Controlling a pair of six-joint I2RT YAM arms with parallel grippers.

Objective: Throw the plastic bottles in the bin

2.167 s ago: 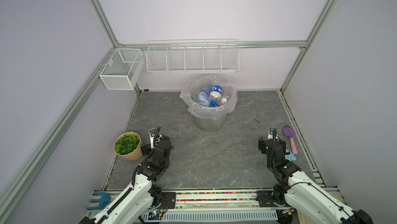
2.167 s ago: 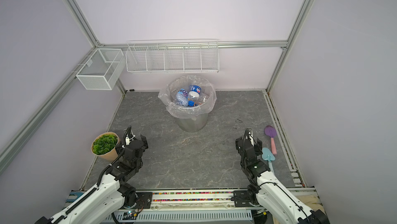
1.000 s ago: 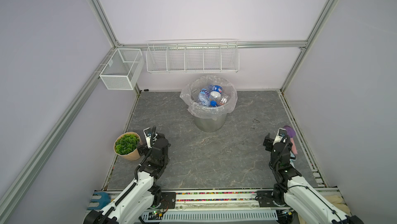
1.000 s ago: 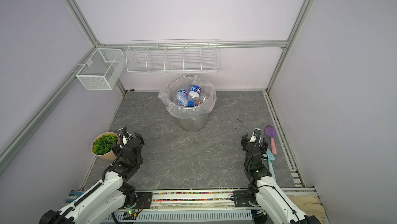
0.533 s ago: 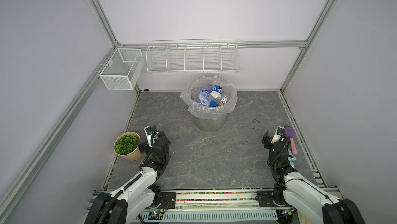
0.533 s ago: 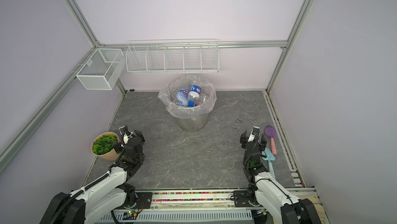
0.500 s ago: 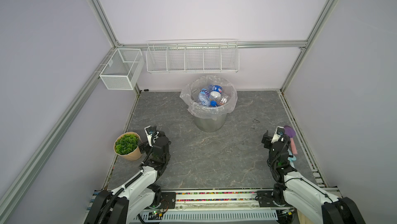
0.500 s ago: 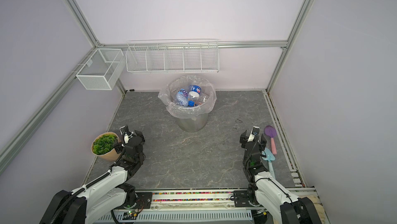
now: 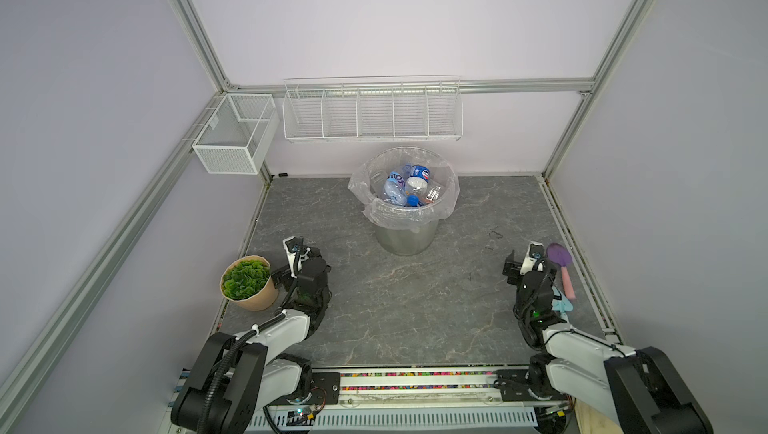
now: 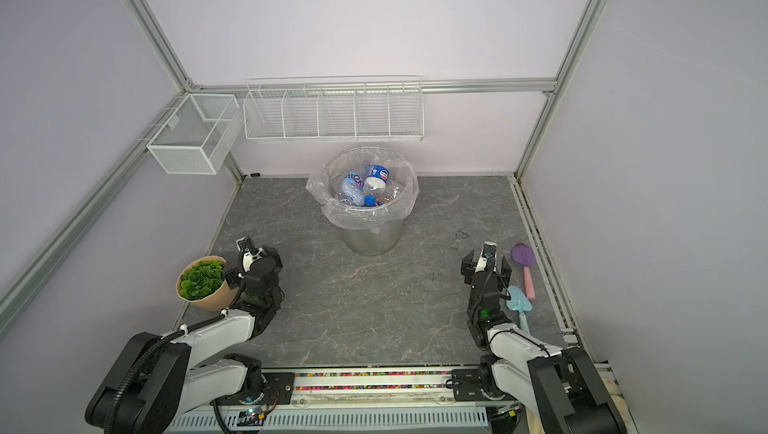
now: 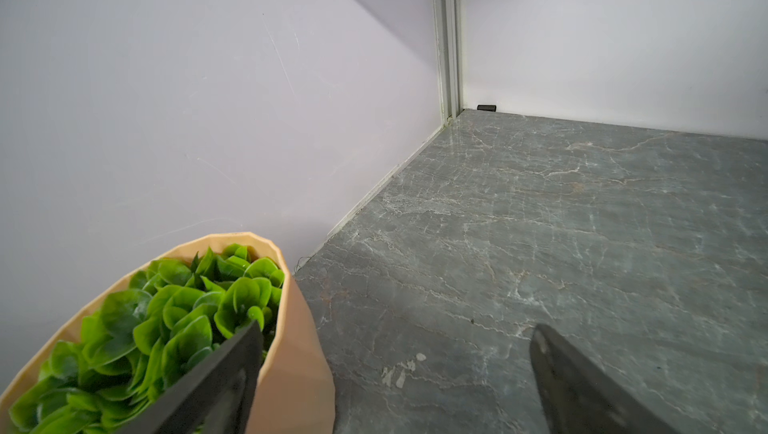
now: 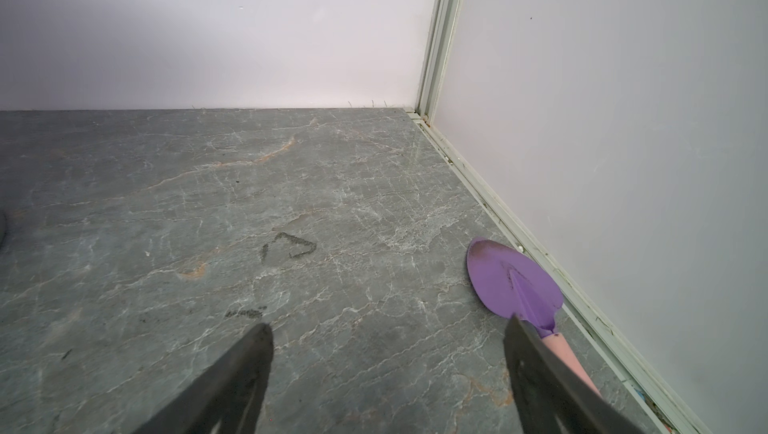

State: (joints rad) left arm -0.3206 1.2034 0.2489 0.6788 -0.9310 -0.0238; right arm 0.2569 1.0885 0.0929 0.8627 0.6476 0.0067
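Observation:
The bin (image 9: 407,240) (image 10: 372,240), a grey metal bucket with a clear bag over its rim, stands at the back middle in both top views. Several crushed plastic bottles (image 9: 401,188) (image 10: 361,188) with blue labels lie inside it. I see no bottle on the floor. My left gripper (image 9: 286,263) (image 10: 241,263) (image 11: 397,332) hangs open and empty at the front left, beside a potted plant. My right gripper (image 9: 524,261) (image 10: 486,263) (image 12: 388,326) is open and empty at the front right, over bare floor beside a purple trowel.
A potted plant (image 9: 247,284) (image 11: 166,328) stands against the left wall, close to my left fingers. A purple trowel (image 9: 561,259) (image 12: 513,282) and a blue trowel (image 10: 518,305) lie along the right wall. White wire baskets (image 9: 372,109) (image 9: 235,132) hang on the back and left walls.
Both arms have lifted their elbows higher. The grippers stay open and empty and have shifted only slightly. The bottles in the bin have not moved.

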